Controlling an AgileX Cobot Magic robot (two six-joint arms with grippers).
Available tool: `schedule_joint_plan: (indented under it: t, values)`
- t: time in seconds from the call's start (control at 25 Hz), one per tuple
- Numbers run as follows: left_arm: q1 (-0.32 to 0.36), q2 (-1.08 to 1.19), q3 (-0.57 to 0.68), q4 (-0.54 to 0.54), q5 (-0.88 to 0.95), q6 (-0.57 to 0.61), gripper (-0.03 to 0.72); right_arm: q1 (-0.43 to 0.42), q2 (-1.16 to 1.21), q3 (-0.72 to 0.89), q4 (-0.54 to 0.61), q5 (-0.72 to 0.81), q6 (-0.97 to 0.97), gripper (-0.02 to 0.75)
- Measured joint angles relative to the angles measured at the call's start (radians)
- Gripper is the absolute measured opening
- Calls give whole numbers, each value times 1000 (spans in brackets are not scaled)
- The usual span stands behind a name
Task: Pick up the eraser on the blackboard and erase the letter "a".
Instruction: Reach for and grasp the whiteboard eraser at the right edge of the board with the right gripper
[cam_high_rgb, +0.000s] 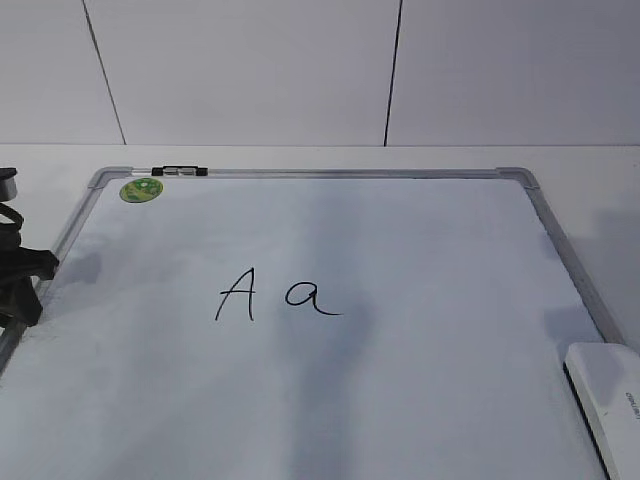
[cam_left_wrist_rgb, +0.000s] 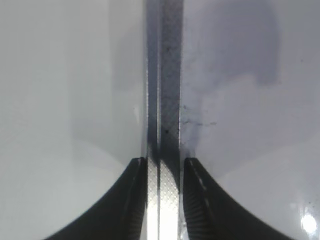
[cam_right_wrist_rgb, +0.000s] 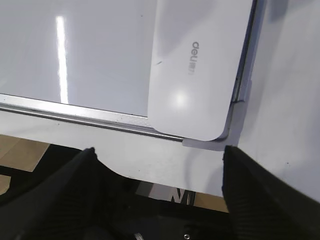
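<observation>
— At the board's left edge, what do we make of our left gripper (cam_left_wrist_rgb: 164, 200)?

— In the left wrist view its two dark fingers straddle the silver-grey frame rail of the blackboard (cam_left_wrist_rgb: 240, 125), close on either side of it, though we cannot tell whether they press it. In the exterior view we see the same gripper (cam_high_rgb: 22, 280) as a black shape at the left frame.

— And our right gripper (cam_right_wrist_rgb: 160, 190)?

— Its fingers stand wide apart with nothing between them, above the board's corner. Just past them lies the eraser (cam_right_wrist_rgb: 200, 65), flat on the board, its rounded corner close to the grey corner piece, small grey print on top.

— Where does the eraser sit in the exterior view?

— At the lower right, against the right frame (cam_high_rgb: 608, 400), partly cut off by the picture's edge.

— And the letter "a" (cam_high_rgb: 310, 297)?

— Mid-board, whole, just right of the capital "A" (cam_high_rgb: 236, 294), well apart from the eraser. A green round sticker (cam_high_rgb: 141, 189) and a black-and-silver clip (cam_high_rgb: 180, 172) sit at the top left.
</observation>
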Motion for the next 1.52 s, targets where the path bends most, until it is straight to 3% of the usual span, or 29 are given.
schedule_joint_plan:
  t: [0.36, 0.6, 0.92, 1.2, 1.52]
  values:
    - [0, 0, 0, 2, 0, 0, 188, 0, 39, 0, 3, -127, 13, 592]
    - [0, 0, 0, 2, 0, 0, 188, 3, 85, 0, -72, -106, 19, 592]
    - [0, 0, 0, 4, 2, 0, 188, 147, 120, -2, -62, -89, 41, 592]
    - [0, 0, 0, 6, 2, 0, 188, 171, 121, -10, -283, -116, 256, 592]
    - [0, 0, -2, 6, 3, 0, 188, 171, 135, -10, -180, -207, 314, 592]
